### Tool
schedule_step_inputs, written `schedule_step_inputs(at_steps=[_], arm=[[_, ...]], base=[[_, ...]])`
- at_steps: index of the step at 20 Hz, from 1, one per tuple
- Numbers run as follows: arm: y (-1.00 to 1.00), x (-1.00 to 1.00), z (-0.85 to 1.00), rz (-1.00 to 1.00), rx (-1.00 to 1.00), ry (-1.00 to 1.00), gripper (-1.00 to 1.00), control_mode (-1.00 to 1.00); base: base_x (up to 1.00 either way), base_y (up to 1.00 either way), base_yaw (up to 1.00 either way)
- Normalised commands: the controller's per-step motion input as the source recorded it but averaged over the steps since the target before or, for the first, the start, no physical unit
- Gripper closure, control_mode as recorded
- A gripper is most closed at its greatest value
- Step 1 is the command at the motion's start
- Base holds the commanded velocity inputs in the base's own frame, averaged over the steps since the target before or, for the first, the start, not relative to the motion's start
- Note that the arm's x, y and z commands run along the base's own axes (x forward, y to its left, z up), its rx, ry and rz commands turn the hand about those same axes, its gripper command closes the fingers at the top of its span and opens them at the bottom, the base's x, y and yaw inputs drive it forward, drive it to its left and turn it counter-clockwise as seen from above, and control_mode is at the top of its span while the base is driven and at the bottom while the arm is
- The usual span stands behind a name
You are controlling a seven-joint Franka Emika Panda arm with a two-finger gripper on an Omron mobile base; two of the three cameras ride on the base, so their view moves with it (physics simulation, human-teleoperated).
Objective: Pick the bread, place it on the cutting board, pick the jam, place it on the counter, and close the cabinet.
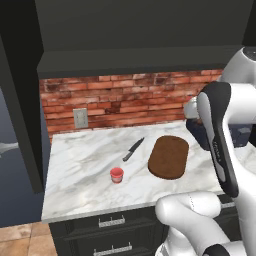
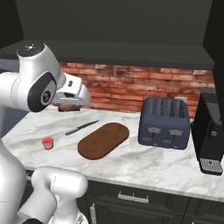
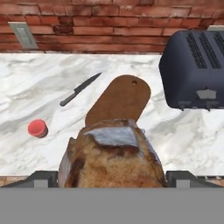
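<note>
Gripper (image 3: pixel 113 181) clamped on the bread (image 3: pixel 113 157), held above the counter's (image 1: pixel 80 165) front edge; cutting board (image 3: pixel 119 101) bare mid-counter; jam (image 3: pixel 37 128) near the front-left corner.

Non-task items, worktop and wall

Knife (image 1: pixel 134 149), black handle and dark blade, lying flat and diagonal on the marble, apart from everything else. Toaster (image 2: pixel 164 122), dark blue-grey, four slots, upright toward the right side near the wall, two front levers visible. Coffee machine (image 2: pixel 209 135), black, upright just right of the toaster, small grille at its foot. Brick backsplash (image 1: pixel 130 100), red with pale mortar, running along the rear. Wall outlet (image 1: pixel 80 118), grey plate, set low in the brick at left. Floor (image 1: pixel 20 239), tan tiles, lower left.
</note>
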Motion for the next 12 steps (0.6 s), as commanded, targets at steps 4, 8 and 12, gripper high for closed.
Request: schedule_step_inputs(at_steps=[4,8,12], arm=[[0.0,0.0,-0.32,0.0,0.0,0.0,1.0,-1.0],[-0.01,0.0,-0.35,0.0,0.0,0.0,1.0,-1.0],[-0.04,0.18,-0.21,0.0,0.0,0.0,1.0,-1.0]], base=[[0.0,0.0,0.0],[0.0,0.0,0.0],[0.0,0.0,0.0]])
